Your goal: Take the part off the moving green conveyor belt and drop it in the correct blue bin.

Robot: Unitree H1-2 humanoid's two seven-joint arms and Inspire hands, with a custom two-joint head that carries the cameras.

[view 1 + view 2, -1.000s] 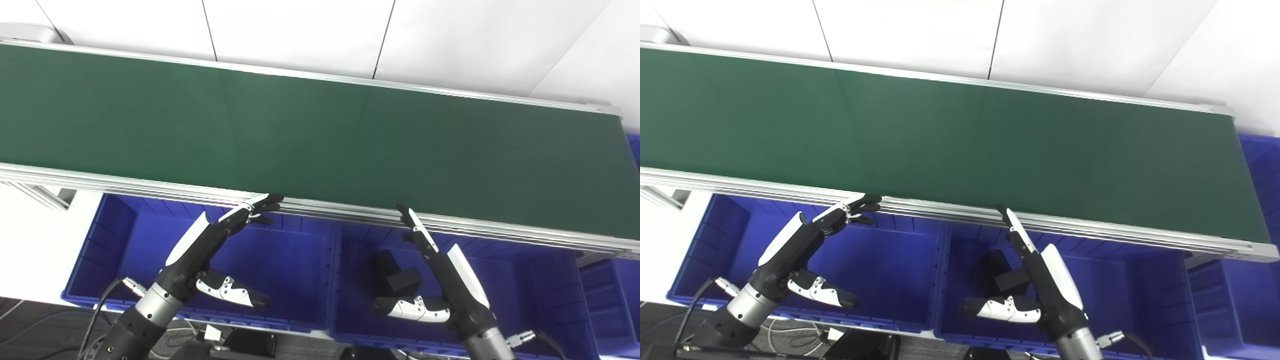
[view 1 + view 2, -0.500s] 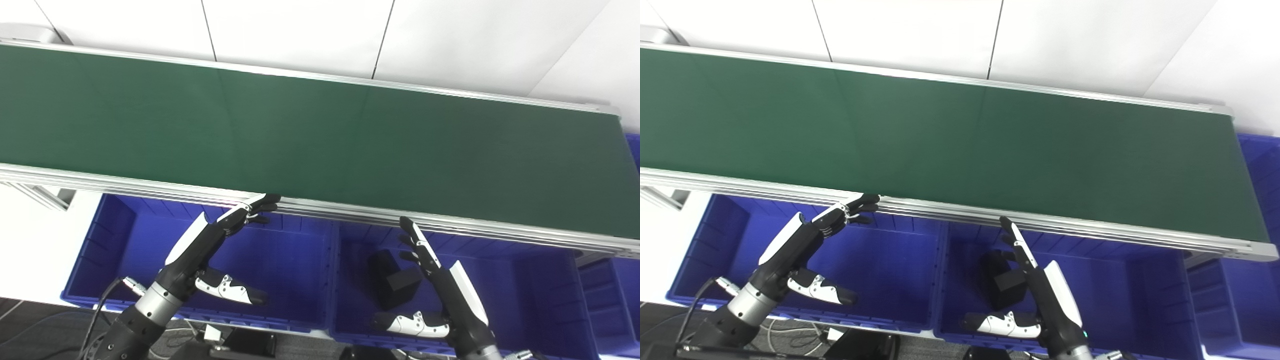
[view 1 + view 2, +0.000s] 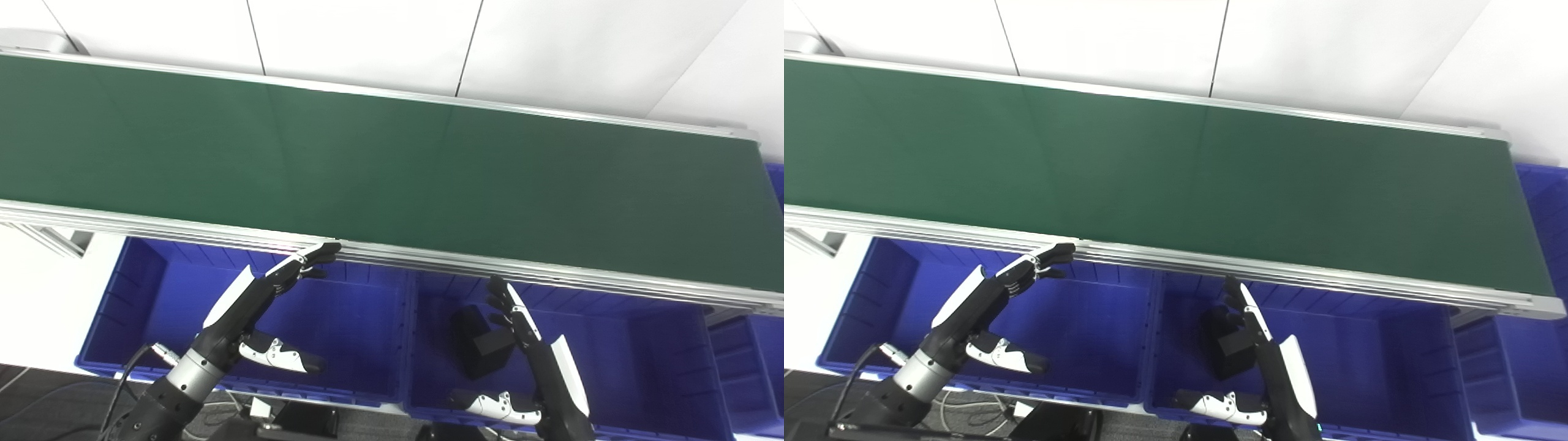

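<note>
Belt (image 3: 392, 177): green, bare across its whole length, running left to right between silver rails.
Part (image 3: 481, 343): black, blocky, lying on the floor of the middle bin (image 3: 643, 367), near its left wall; off the belt.
Left bin (image 3: 343, 324): blue, below the belt's near rail, nothing seen inside but the hand above it.
Right bin (image 3: 744, 361): blue, only partly in view at the right edge.
Left hand (image 3: 257, 300): released, fingers straight and spread, tips up against the near rail; thumb stuck out sideways over the left bin; holding nothing.
Right hand (image 3: 539, 355): released, fingers straight and apart, pointing up toward the rail but short of it; just right of the part, contact not clear; thumb held out low to the left; holding nothing.
</note>
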